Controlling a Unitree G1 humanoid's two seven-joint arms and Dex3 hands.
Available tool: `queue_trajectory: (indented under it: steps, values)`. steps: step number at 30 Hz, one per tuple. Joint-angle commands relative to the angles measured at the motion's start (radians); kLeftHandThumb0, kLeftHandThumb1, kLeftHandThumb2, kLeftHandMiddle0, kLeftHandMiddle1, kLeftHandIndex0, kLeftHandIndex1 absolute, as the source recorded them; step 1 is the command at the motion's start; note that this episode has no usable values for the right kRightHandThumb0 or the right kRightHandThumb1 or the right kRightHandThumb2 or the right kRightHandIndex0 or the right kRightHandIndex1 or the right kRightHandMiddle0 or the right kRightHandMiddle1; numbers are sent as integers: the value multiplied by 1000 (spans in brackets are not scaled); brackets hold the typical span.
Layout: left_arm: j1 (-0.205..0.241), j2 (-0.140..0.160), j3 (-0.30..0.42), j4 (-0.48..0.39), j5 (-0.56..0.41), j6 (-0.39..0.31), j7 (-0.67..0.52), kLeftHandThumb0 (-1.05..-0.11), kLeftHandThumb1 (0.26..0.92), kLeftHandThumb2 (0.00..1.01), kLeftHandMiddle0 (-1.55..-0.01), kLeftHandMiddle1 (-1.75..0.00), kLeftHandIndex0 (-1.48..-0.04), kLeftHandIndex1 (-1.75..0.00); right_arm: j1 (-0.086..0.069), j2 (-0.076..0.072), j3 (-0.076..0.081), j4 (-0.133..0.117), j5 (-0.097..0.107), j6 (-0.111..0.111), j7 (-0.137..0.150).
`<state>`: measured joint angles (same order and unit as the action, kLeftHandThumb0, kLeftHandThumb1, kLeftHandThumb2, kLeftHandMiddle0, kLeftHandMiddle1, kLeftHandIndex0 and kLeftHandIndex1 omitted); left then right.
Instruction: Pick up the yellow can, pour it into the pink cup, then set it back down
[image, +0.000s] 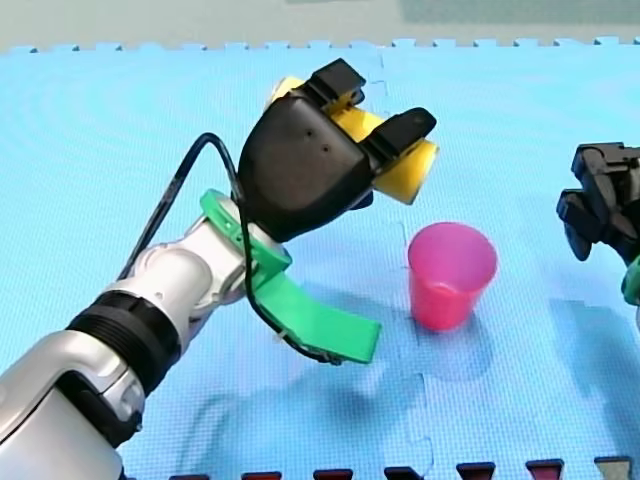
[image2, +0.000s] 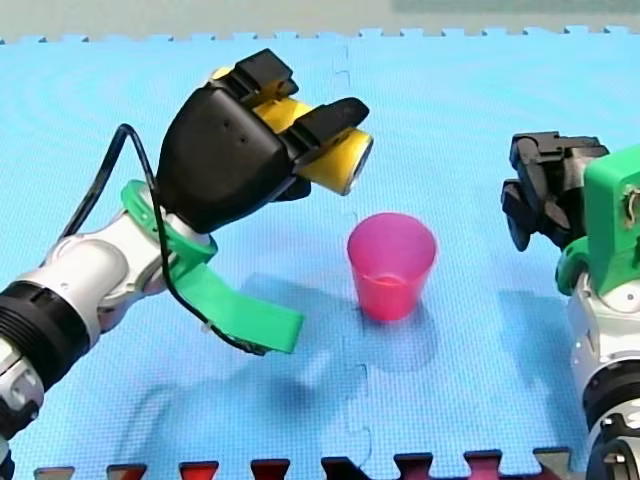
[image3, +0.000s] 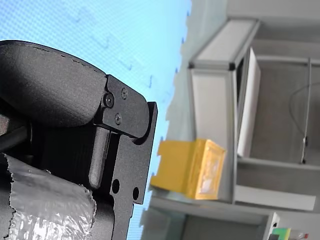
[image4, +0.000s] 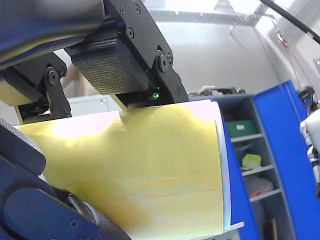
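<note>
My left hand (image: 345, 125) is shut on the yellow can (image: 405, 170), held in the air and tipped on its side. The can's open end points right and slightly down, above and left of the pink cup (image: 450, 275). The pink cup (image2: 391, 264) stands upright on the blue mat (image: 120, 150). In the second wrist view the yellow can (image4: 130, 170) lies across the palm with black fingers (image4: 110, 65) pressed on it. My right hand (image2: 545, 190) hovers at the right edge, apart from the cup, holding nothing.
A black cable (image: 185, 175) and a green bracket (image: 300, 320) hang from the left wrist above the mat. Coloured mat tiles (image2: 300, 468) line the near edge. In the first wrist view a yellow box (image3: 192, 167) and grey shelving (image3: 250, 100) stand beyond the mat.
</note>
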<state>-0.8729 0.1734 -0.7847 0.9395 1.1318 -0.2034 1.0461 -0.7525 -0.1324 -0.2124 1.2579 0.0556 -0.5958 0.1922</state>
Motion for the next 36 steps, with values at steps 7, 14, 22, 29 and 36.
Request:
queue_trajectory:
  steps: [7, 14, 22, 29, 36]
  values:
    - [20, -4, 77, 8, -115, -95, 84, -385, 849, 0, -1025, -746, -1167, -8, 0, -21, 17, 0, -27, -1, -21]
    - [42, 0, 119, 79, -168, -164, 167, -349, 842, 0, -1077, -680, -1175, -8, 2, -29, 23, 1, -38, -3, -29]
    - [84, -39, 192, 172, -256, -176, 269, -382, 841, 0, -1211, -292, -1106, -3, 1, -35, 18, 0, -29, 8, -12]
    - [126, -52, 274, 211, -357, -262, 316, -451, 777, 0, -1293, -79, -1172, -33, 3, -38, 18, -2, -30, 9, -10]
    - [188, -52, 352, 222, -448, -305, 283, -432, 780, 1, -1361, -76, -1210, -26, 3, -44, 20, -1, -32, 13, -9]
